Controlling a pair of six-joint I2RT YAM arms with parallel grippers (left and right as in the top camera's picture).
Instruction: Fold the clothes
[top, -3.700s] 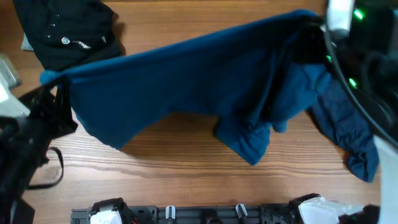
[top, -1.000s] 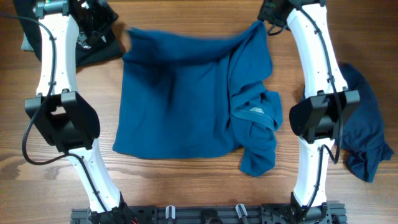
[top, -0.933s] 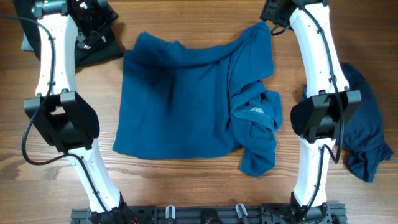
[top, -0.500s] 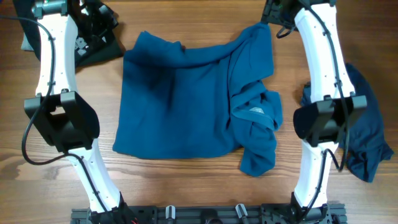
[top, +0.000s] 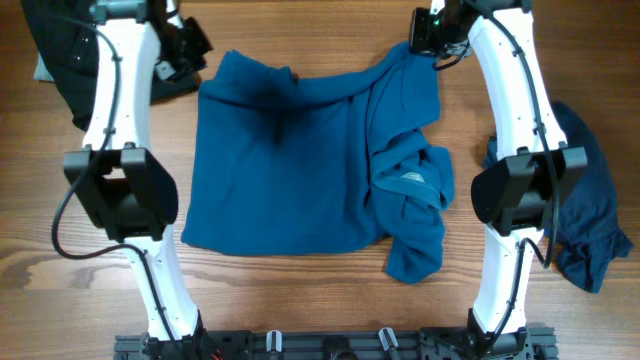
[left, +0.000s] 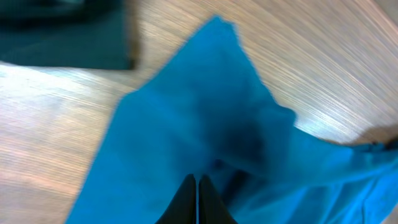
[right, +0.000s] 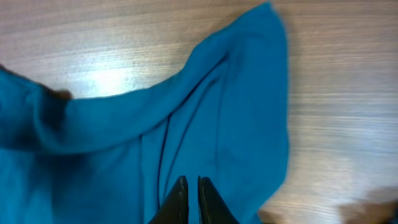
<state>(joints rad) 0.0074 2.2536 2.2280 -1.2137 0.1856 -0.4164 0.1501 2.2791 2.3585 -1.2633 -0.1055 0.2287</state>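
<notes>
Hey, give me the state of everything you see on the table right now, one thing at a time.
T-shirt: spread mostly flat, right side bunched and folded over itself, not neatly folded.
darker blue garment: crumpled in a heap at the table's right edge, unfolded.
black garment: folded at the far left corner.
left gripper: shut, over the T-shirt's far left corner.
right gripper: shut, over the T-shirt's far right corner.
</notes>
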